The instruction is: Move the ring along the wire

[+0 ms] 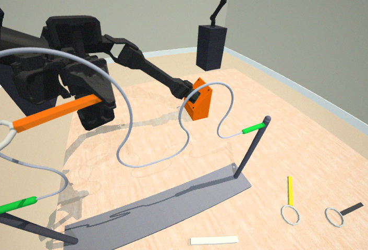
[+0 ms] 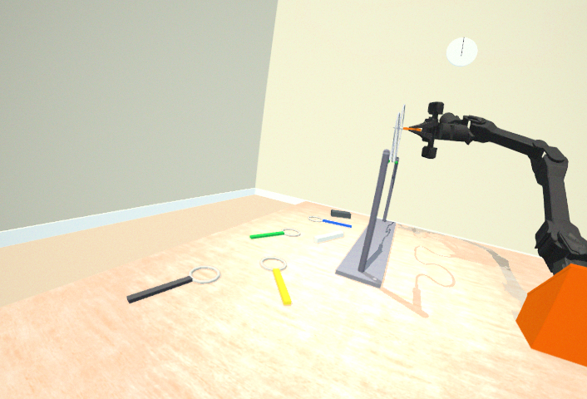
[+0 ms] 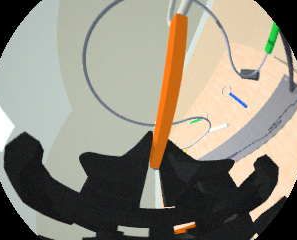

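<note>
My gripper (image 1: pixel 100 100) (image 2: pixel 420 129) (image 3: pixel 154 135) is shut on the back end of the orange handle (image 1: pixel 54 113) (image 2: pixel 407 128) (image 3: pixel 170 87). It holds the handle high and nearly level, above the left end of the wire. The pale ring (image 1: pixel 9 137) sits at the far left of the top view. The thin grey wire (image 1: pixel 127 103) (image 3: pixel 88 27) passes through it, above the left green part (image 1: pixel 13 205). I cannot tell whether ring and wire touch. The other green part (image 1: pixel 253 127) (image 3: pixel 272 36) sits by the right post (image 1: pixel 249 150), far along the curving wire.
The posts stand on a grey base plate (image 1: pixel 160 206) (image 2: pixel 351 263). Spare rings with yellow (image 1: pixel 290 191) (image 2: pixel 281 284), dark (image 1: pixel 351 208) (image 2: pixel 160 288), green (image 2: pixel 266 233) and blue (image 2: pixel 337 223) handles lie on the table. So does a white bar (image 1: pixel 213 240). The arm's orange base (image 1: pixel 200 103) stands behind the wire.
</note>
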